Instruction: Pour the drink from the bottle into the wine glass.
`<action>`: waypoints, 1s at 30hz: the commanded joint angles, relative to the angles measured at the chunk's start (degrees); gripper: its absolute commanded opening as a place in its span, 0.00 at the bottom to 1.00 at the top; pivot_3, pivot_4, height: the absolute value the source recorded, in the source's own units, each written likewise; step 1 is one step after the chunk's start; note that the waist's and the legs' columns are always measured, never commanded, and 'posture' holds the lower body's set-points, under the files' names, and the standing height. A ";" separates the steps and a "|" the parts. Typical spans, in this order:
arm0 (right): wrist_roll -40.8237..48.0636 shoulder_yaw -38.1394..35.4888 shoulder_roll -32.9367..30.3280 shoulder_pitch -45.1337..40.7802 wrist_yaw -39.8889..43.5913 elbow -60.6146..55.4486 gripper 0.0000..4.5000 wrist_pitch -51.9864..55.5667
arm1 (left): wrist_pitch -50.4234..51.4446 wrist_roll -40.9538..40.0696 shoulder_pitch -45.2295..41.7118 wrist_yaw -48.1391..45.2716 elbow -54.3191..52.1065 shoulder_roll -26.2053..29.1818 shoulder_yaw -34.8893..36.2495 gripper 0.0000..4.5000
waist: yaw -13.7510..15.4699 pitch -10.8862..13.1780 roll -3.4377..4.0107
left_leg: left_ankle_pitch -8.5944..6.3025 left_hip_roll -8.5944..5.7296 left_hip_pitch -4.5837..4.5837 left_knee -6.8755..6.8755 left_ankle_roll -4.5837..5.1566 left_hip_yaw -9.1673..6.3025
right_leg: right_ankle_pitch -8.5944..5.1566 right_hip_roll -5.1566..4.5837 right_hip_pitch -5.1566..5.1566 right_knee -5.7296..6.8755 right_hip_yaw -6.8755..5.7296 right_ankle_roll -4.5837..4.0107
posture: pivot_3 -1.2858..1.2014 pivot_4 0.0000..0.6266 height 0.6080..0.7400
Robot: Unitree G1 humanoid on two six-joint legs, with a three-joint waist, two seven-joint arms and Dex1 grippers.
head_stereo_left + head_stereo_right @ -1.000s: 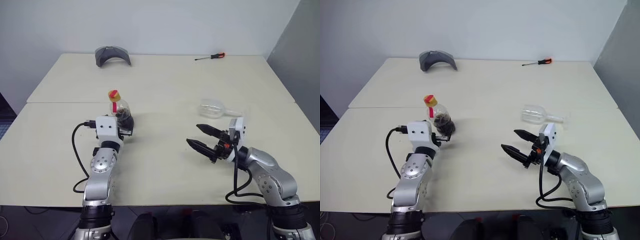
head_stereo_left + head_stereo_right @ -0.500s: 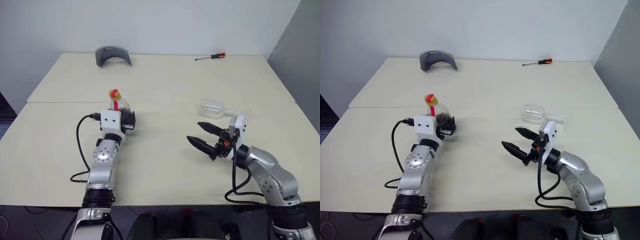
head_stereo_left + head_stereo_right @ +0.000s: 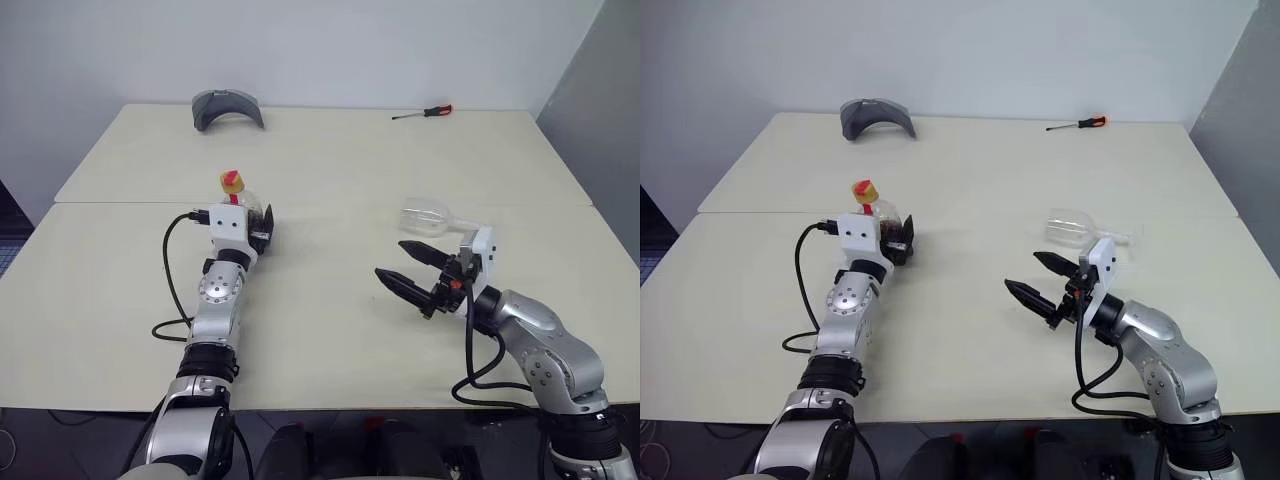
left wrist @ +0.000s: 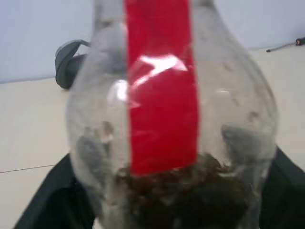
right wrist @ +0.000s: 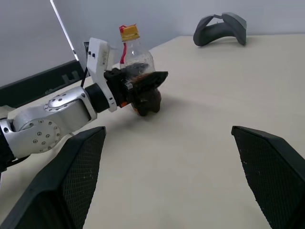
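Observation:
The bottle (image 3: 247, 206) stands upright left of the table's middle, with a yellow cap and a red label strip (image 4: 162, 95). The dark drink (image 5: 147, 101) fills its lower belly. My left gripper (image 3: 260, 228) reaches level and forward, with the bottle's belly between its jaws; whether it presses on the bottle I cannot tell. The wine glass (image 3: 430, 217) lies on its side on the right half of the table. My right gripper (image 3: 390, 258) hovers open and empty just in front of the glass, pointing left toward the bottle.
A grey curved object (image 3: 227, 107) lies at the table's far left edge. An orange-handled screwdriver (image 3: 422, 113) lies at the far right. A seam (image 3: 340, 205) crosses the table just behind the bottle. A grey wall (image 3: 600, 90) borders the right side.
My left arm has stretched forward, bringing its gripper up around the bottle's belly. The bottle still stands in place. My right arm has stayed put.

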 commanded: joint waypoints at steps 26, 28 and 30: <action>-3.18 3.68 2.38 -29.17 -4.42 12.13 1.00 9.21 | 26.67 -8.47 -0.49 -18.27 -23.88 0.99 -8.68 0.37 | -0.15 0.03 0.05 | 0.14 0.00 -0.22 0.04 -0.20 -0.43 | 0.07 -0.03 -0.01 -0.06 -0.56 -0.14 | 0.52 0.24 1.00; -3.08 4.22 3.40 -31.40 -3.71 13.66 1.00 9.31 | 27.70 -8.30 -1.58 -20.28 -23.53 1.78 -9.31 0.37 | -0.18 0.04 0.06 | 0.14 -0.01 -0.26 0.05 -0.20 -0.42 | 0.07 -0.04 -0.03 -0.08 -0.56 -0.14 | 0.52 0.24 1.00; -2.58 4.50 4.41 -33.98 -2.79 15.21 1.00 10.00 | 27.91 -8.40 -3.82 -22.63 -21.97 2.66 -9.58 0.37 | -0.18 0.05 0.08 | 0.14 -0.01 -0.29 0.05 -0.20 -0.42 | 0.07 -0.04 -0.06 -0.07 -0.56 -0.14 | 0.52 0.24 1.00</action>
